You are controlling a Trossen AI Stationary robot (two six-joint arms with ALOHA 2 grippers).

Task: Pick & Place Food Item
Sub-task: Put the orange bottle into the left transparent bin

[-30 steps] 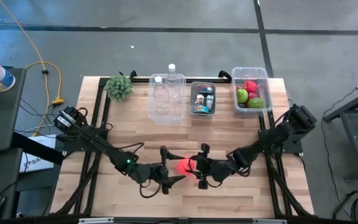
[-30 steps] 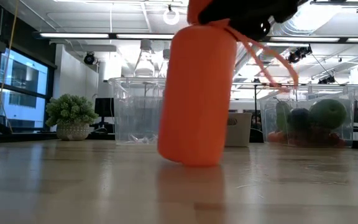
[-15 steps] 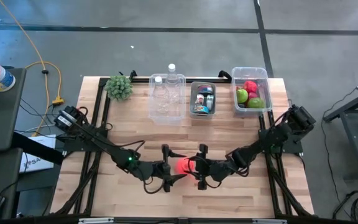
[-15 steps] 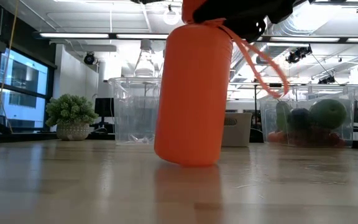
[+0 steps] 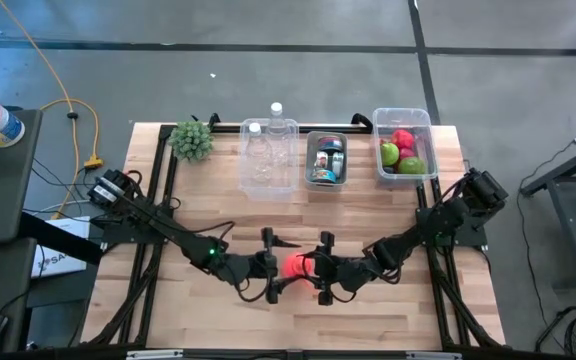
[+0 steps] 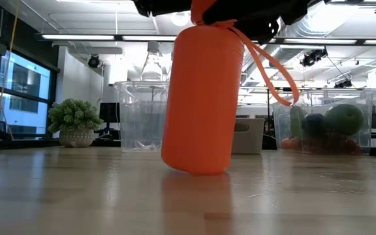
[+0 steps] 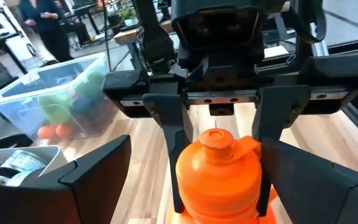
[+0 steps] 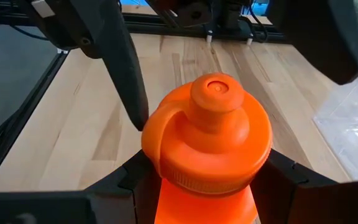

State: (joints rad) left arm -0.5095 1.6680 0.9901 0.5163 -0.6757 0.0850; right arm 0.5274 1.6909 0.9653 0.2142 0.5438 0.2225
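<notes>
The left gripper (image 5: 271,268) sits near the front edge of the table (image 5: 198,205), just left of its middle, with its fingers spread wide and the orange bottle between them, not yet gripped. The bottle (image 5: 295,267) stands close to upright with a slight lean, its long axis near vertical and its cap and strap loop at the top. The right gripper (image 5: 324,270) is on the bottle's far side, its fingers pressed against the body just below the cap, so it holds the bottle pinched.

The bottle lies between the two grippers. In the left wrist view its cap fills the space between the left gripper's open fingers, with the right gripper facing from behind it. Both grippers are about equally close, but only the right one has a grip. A handover looks to be what comes next, with the left fingers needing to close around the body from the opposite side.

Against the frame a second back, the left gripper has shifted slightly toward the back of the table. The bottle has edged slightly left and tipped a little in the low view. The right gripper has kept its place and its grip.
</notes>
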